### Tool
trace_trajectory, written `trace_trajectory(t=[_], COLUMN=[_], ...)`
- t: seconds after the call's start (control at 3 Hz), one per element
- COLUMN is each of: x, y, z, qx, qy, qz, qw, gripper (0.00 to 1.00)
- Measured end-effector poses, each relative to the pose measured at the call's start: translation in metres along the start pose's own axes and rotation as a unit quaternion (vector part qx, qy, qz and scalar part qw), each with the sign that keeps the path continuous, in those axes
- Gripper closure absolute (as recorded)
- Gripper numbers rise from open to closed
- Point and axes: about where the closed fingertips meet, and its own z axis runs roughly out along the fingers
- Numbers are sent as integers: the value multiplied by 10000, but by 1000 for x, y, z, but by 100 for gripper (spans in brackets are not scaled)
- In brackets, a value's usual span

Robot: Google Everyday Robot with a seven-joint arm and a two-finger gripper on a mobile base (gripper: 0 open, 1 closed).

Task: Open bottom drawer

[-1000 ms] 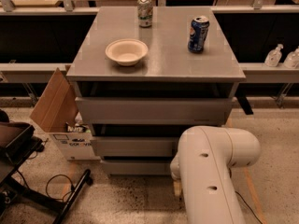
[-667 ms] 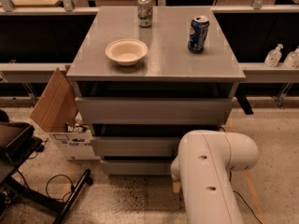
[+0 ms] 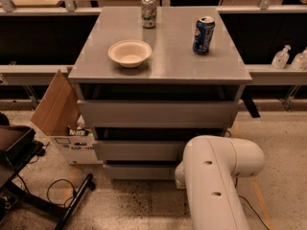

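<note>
Grey and flat-fronted, the slim bottom drawer (image 3: 139, 171) sits near the floor, so I judge the white rounded robot arm (image 3: 216, 176) bends low. The arm hides the gripper by the drawer's right end, and I cannot tell its grip.

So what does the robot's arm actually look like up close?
The arm is a thick, smooth, off-white tube with a rounded elbow joint and two small dark holes in its shell. No lettering shows. The gripper is not in view; the arm's end is mostly hidden low behind the arm itself.
</note>
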Motion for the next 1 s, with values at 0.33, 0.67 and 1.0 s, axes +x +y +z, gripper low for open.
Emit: trace_trajectory(t=[0.33, 0.67, 1.0], x=[0, 0, 0], y=[0, -1, -1], z=[-1, -5, -7], qx=[0, 0, 0], qy=[0, 0, 0], qz=[0, 0, 0], qw=[10000, 10000, 10000], gripper=[87, 100, 100])
